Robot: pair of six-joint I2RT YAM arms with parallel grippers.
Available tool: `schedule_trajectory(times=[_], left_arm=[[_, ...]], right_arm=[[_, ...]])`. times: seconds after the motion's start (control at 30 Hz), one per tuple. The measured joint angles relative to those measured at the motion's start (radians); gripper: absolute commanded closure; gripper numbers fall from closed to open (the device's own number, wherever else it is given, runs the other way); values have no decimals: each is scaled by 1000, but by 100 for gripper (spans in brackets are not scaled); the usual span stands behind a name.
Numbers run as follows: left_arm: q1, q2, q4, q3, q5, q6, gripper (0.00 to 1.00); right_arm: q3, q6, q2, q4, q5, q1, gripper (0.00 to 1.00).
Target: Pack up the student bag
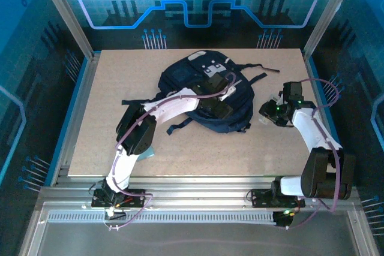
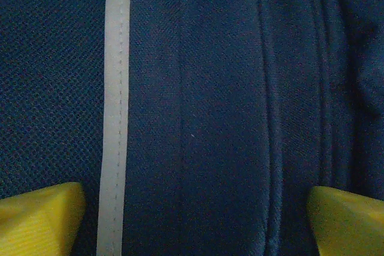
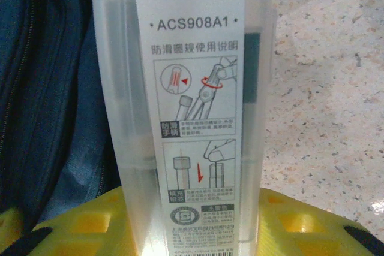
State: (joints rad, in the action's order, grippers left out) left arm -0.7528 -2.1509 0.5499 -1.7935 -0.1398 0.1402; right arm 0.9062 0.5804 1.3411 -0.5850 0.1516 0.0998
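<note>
Navy bag (image 1: 180,79) awaits packing: right hand (image 1: 271,111), at its three o'clock, grips a clear case (image 3: 192,88); left hand (image 2: 192,223) hovers open above.

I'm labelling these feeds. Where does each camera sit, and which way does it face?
Top external: above and behind the bases, looking down on the table, student bag, left arm and right arm.
Left wrist: on the left arm, facing the bag's fabric and grey stripe; left pincer open.
Right wrist: on the right arm, facing the clear case its right pincer grips.
All share the bag.
</note>
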Motion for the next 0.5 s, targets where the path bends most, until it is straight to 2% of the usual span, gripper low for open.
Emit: schedule_trajectory(times=[0.17,0.37,0.43,0.5], left_arm=[[2,-37,23,-39,-28,5,54],[11,-34,45,-65,9,-46,94],[31,-26,52,-66,46,-74,100],[53,-10,58,-66,91,-100,100]], right_arm=[[0,-19,-14,-2,25,6,61],[0,-14,-61,9,72,6,62],[-2,0,-68,26,92,4,62],[-2,16,-68,42,103,-8,62]])
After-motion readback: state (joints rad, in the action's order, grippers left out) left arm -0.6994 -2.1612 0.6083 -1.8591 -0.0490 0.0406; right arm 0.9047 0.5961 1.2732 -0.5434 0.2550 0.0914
